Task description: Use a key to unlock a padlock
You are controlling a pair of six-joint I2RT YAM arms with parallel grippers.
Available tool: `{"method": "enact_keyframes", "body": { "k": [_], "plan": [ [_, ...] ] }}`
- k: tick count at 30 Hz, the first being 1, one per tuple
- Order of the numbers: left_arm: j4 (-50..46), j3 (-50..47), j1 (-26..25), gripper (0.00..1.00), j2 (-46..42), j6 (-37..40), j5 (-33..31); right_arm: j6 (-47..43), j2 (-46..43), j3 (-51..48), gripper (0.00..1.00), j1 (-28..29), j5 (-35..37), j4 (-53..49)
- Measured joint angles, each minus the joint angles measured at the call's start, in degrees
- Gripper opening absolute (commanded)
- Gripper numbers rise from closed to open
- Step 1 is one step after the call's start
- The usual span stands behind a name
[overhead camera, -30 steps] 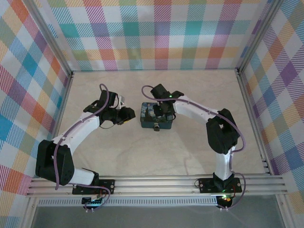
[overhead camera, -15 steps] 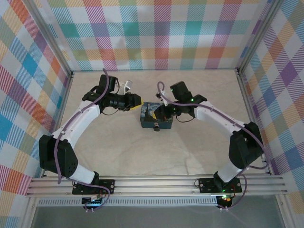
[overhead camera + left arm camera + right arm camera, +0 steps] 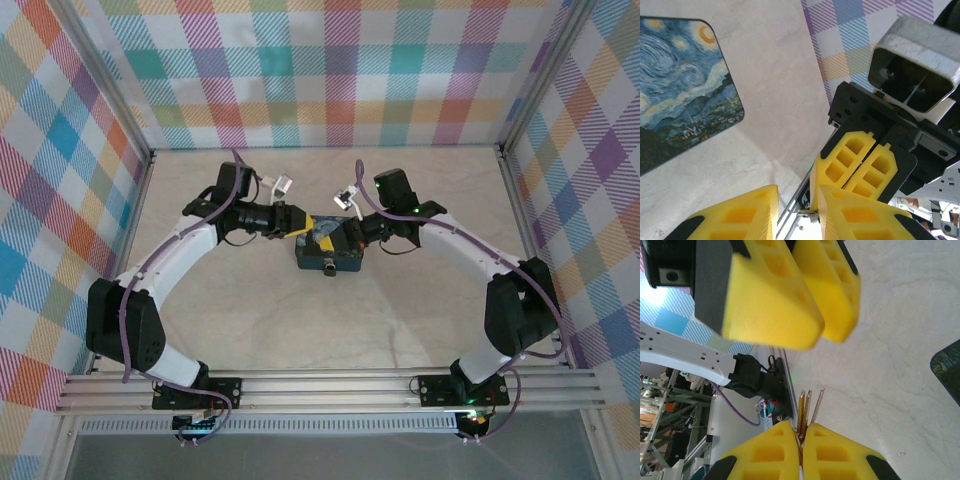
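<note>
Right wrist footage is where the key [image 3: 809,407] is best seen: its thin metal blades are pinched between the closed yellow pads of the right gripper [image 3: 800,429] and jut out past the fingertips, above the pale table [image 3: 900,340]. The left gripper [image 3: 797,200] is brought tip to tip with the right one over the far part of the blue tin [image 3: 342,256]. Its fingers are held apart, and in the left wrist view a thin sliver of metal, probably the key's end, is glimpsed in the gap between them without being clamped. The padlock [image 3: 330,268] is made out in the top external view as a small dark thing at the near edge of the tin, nearer the arm bases than both grippers and touched by neither. Whether it is fastened to the tin or merely laid against it cannot be told, and its shackle is too small to be judged open or closed. On this evidence only the first part of the task is judged done: the key has been lifted and is held securely. What appears to be in hand is a hand-over or a re-grip of the key between the two grippers. Everything concerning the lock is judged to be left: the padlock has to be steadied, the key lined up and pushed into the keyway, then turned until the shackle is freed.
</note>
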Motion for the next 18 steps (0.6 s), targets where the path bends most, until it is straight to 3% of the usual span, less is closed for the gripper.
{"method": "enact_keyframes", "body": {
  "k": [18],
  "plan": [
    [8.2,-3.9,-0.7,0.25,0.5,-6.2,0.1,3.9,0.2,-0.8,0.02,-0.3,-1.3,5.0]
  ]
}}
